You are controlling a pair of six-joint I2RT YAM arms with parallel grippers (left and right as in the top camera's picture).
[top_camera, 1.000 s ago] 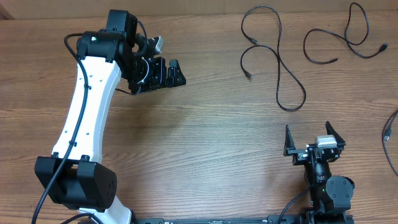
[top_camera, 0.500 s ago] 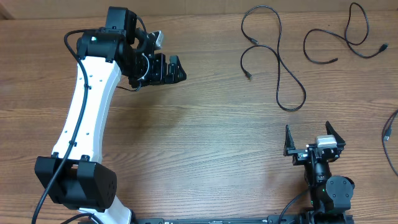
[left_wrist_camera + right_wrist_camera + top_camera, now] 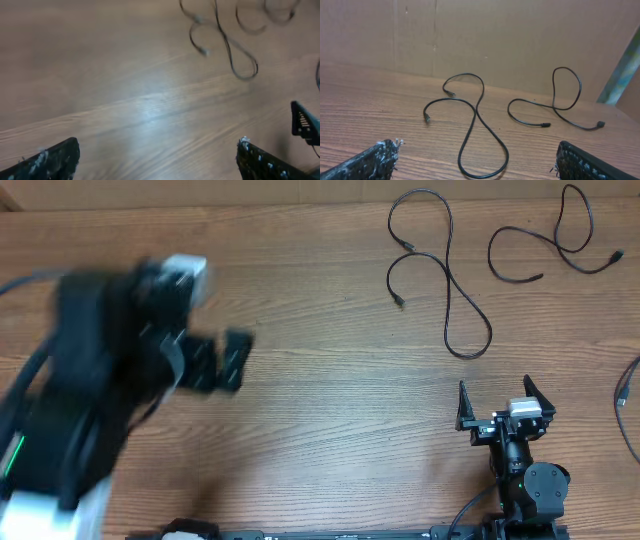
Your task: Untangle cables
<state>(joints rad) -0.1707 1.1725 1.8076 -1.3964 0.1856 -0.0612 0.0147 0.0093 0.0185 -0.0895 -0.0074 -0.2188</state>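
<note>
Nearest the base, on the right, the right gripper (image 3: pixel 495 392) stands wide open and empty over the wooden table (image 3: pixel 330 410). Further left, the left gripper (image 3: pixel 157 155) is a blur from overhead, but its own camera shows its fingers spread wide with nothing between them. Beyond both, just right of centre, a long cable (image 3: pixel 491 332) lies in loose loops. A second cable (image 3: pixel 491 250) curls near it, not touching, and a third cable (image 3: pixel 622 395) runs off the right edge.

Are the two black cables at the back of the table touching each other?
Apart. The overhead view shows a strip of bare wood between the long curvy cable and the shorter looped cable.
</note>
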